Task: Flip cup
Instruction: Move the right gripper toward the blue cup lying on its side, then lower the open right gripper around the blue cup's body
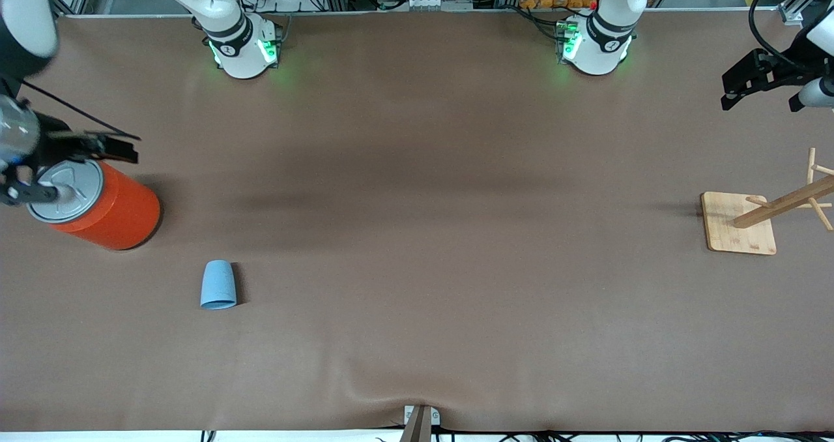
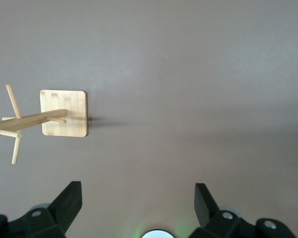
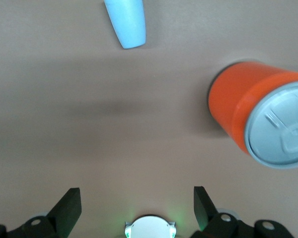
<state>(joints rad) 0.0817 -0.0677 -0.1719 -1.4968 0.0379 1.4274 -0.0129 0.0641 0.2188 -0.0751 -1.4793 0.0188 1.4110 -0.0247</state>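
Note:
The small light-blue cup [image 1: 218, 284] lies on its side on the brown table, wide end toward the front camera, near the right arm's end. It also shows in the right wrist view [image 3: 125, 22], partly cut off. My right gripper [image 1: 75, 170] is open and empty, up in the air over the orange can [image 1: 107, 208], apart from the cup. Its fingers [image 3: 69, 206] stand wide over bare table. My left gripper [image 1: 765, 96] is open and empty, up in the air at the left arm's end, and its fingers [image 2: 72, 201] frame bare table.
The large orange can with a grey pull-tab top [image 3: 260, 121] stands farther from the front camera than the cup. A wooden peg rack on a square base [image 1: 739, 223] stands at the left arm's end, also in the left wrist view [image 2: 63, 113].

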